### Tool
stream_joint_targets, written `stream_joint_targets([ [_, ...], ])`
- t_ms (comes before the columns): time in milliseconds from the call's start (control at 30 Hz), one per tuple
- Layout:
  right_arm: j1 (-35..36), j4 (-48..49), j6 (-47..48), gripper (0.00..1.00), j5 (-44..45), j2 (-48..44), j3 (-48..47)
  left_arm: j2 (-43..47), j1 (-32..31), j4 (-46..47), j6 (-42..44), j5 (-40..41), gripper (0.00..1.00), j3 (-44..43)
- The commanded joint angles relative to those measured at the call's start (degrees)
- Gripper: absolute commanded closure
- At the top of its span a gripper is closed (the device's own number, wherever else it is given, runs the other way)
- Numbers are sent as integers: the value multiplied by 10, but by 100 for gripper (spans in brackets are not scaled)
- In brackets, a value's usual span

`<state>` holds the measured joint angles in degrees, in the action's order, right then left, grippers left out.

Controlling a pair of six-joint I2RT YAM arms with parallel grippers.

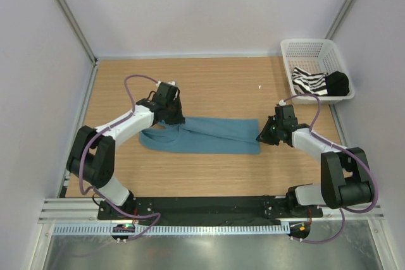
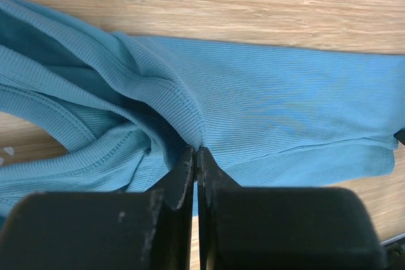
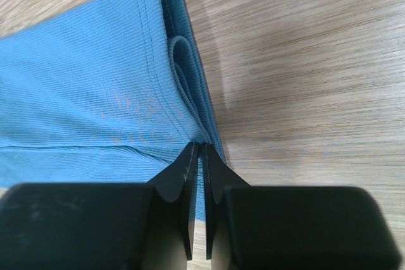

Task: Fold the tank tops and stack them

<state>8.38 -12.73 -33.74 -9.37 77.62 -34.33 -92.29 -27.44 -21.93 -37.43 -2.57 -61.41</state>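
The long, ribbed teal top lies on the wood-grain worktop, with the left end effector clamped on its bunched straps and the right end effector on its stitched hem. The striped top sits in the mesh basket.

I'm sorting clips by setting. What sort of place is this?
Probably a lab robot test cell: plain white panel walls enclose a wooden table, the left arm and right arm are bolted at its near edge, and a teal tank top lies between them.
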Motion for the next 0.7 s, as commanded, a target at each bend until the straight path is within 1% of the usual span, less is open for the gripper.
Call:
stream_joint_targets([
  [0, 0, 8, 8, 88, 7, -3, -23, 35, -7, -30, 15, 16, 100, -26],
  [133, -1, 5, 9, 88, 5, -5, -21, 69, -24, -57, 12, 41, 100, -12],
  [233, -1, 4, 9, 88, 4, -7, -21, 90, -28, -57, -4, 43, 100, 23],
  [367, -2, 2, 9, 88, 5, -8, -20, 110, -31, -26, -26, 42, 100, 93],
  [400, -1, 1, 9, 88, 5, -7, -19, 112, -31, -2, -34, 41, 100, 125],
  [433, -1, 1, 9, 88, 5, -7, -17, 113, -31, 9, -39, 38, 100, 139],
  [533, -1, 6, 5, 89, 2, -6, -10, 101, -31, 63, -50, 34, 100, 186],
  [667, -1, 10, 2, 89, 0, -12, 2, 35, -31, 106, -55, 36, 100, 203],
])
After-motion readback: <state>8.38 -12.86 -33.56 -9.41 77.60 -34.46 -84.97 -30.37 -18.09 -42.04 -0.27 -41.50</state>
